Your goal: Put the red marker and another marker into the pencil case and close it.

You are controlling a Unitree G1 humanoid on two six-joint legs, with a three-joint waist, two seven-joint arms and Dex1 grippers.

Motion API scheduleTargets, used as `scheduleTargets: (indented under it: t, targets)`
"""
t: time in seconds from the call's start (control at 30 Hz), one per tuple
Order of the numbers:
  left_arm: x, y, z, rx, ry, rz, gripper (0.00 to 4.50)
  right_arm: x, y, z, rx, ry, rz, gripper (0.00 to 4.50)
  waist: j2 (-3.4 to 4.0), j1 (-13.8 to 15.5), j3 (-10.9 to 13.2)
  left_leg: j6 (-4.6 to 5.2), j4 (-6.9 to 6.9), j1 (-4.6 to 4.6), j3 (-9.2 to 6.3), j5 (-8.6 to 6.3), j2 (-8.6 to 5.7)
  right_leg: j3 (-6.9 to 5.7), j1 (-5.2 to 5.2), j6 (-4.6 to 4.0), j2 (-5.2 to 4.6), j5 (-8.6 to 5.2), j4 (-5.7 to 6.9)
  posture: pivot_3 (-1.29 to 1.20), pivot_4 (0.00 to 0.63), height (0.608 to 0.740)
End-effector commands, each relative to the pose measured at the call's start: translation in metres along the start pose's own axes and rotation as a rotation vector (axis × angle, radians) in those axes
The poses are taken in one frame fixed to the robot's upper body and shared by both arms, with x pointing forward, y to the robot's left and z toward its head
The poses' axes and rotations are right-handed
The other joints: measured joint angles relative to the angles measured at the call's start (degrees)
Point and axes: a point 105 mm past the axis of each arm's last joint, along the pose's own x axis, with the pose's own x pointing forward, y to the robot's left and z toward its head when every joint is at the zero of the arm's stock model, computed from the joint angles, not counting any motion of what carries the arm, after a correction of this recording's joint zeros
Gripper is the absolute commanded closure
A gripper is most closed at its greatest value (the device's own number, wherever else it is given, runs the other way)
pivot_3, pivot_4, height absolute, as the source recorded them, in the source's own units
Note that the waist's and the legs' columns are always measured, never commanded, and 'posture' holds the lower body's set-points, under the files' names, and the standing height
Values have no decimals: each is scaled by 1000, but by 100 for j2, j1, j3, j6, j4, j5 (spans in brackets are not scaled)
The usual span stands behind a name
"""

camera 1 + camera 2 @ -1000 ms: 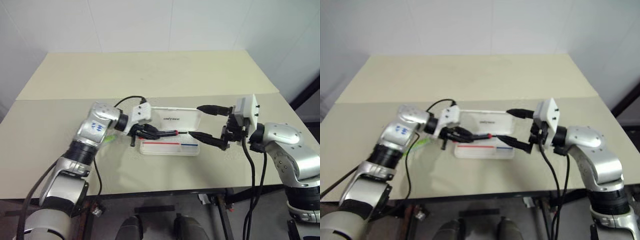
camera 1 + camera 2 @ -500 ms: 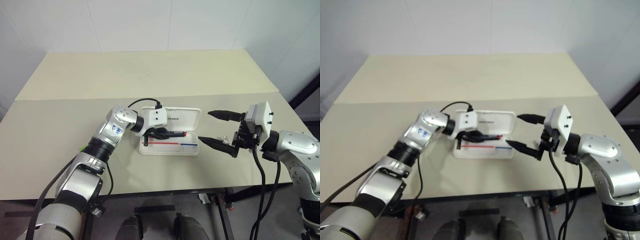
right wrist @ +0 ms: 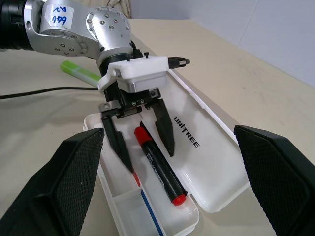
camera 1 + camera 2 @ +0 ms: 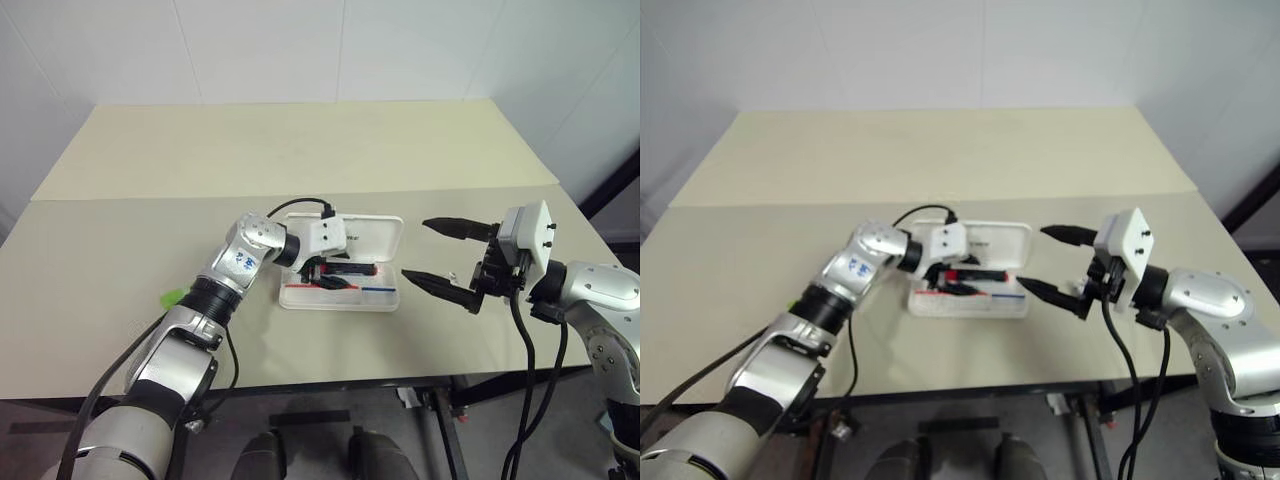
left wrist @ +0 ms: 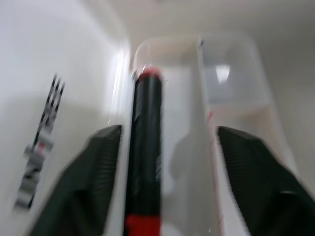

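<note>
1. Case (image 3: 206, 162): open on table (image 4: 300, 150).
2. Red marker (image 3: 156, 166): lying in case tray, unheld.
3. Left gripper (image 3: 142, 132): fingers spread, straddling marker.
4. Right gripper (image 4: 440, 255): wide, empty, beside case.
5. Green marker (image 3: 78, 73): on table, apart.

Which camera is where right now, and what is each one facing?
Head stereo pair: looks down over both arms at the open pencil case on the table.
Left wrist: looks along the open left gripper onto the red marker lying in the case.
Right wrist: between the open right gripper's fingers, faces the left gripper, case and lime-green marker on the table.
Shared: both wrist views show the red marker inside the case.
</note>
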Motion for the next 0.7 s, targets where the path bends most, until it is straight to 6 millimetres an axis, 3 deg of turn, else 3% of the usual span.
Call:
scheduleTargets:
  t: [0.03,0.3,0.43,0.63,0.7]
  targets:
    - [-7,-4,34,86,-111,-42,672,1,0,12,-47,-29,7,0,0,-1,0,0,0,0,0,0,0,0,0,0,0,0,0,0,150,740]
    - [-25,-23,40,110,-156,-118,672,6,1,11,-39,-40,35,0,0,-35,0,-1,0,3,1,0,1,3,2,0,2,0,2,0,150,740]
    - [-52,-30,28,93,-129,-95,48,7,0,10,-33,-38,49,0,1,-54,0,-1,0,4,2,0,5,7,-1,0,5,0,4,0,150,740]
    - [-100,-36,19,-6,-155,-36,48,9,-1,12,-28,-56,82,0,0,-37,0,0,1,3,1,1,11,7,-2,-1,0,0,8,0,150,740]
    - [-127,-42,1,-59,-94,-12,48,13,0,15,-23,-82,107,0,0,-33,0,2,1,3,1,1,8,7,-1,-1,-5,0,7,0,150,740]
